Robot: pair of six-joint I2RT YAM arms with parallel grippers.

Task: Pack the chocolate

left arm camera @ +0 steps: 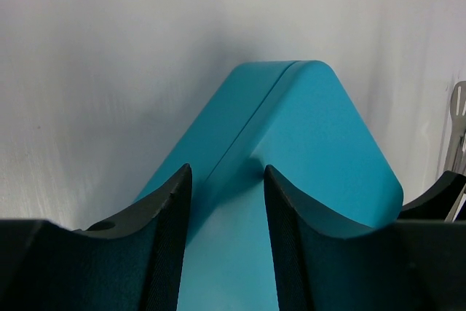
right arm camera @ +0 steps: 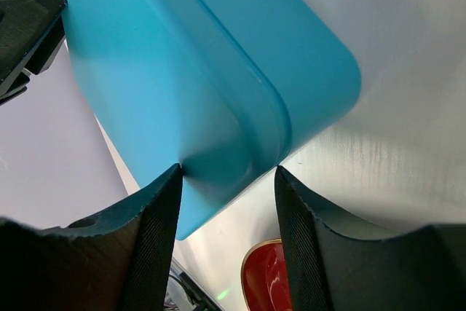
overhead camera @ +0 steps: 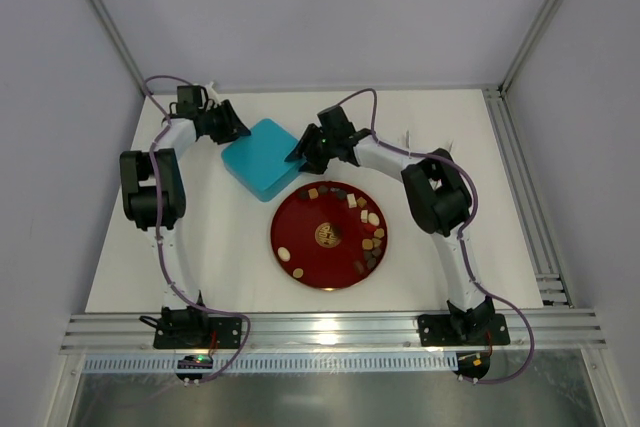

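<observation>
A closed teal box (overhead camera: 262,159) lies at the back of the white table. My left gripper (overhead camera: 232,129) holds its back-left corner; in the left wrist view the box (left arm camera: 313,143) fills the gap between the fingers of that gripper (left arm camera: 226,169). At the box's right corner is my right gripper (overhead camera: 300,155). In the right wrist view the corner of the box (right arm camera: 182,71) sits between the jaws of this gripper (right arm camera: 229,169), with both tips touching it. The chocolate (overhead camera: 372,242), several small brown, tan and white pieces, lies on the red plate (overhead camera: 305,227), apart from both grippers.
The red plate's rim (right arm camera: 266,282) shows just below the right jaws. The left arm's black gripper (right arm camera: 22,34) shows at the box's far side. An aluminium rail (overhead camera: 320,330) runs along the near table edge, another (overhead camera: 520,197) along the right edge.
</observation>
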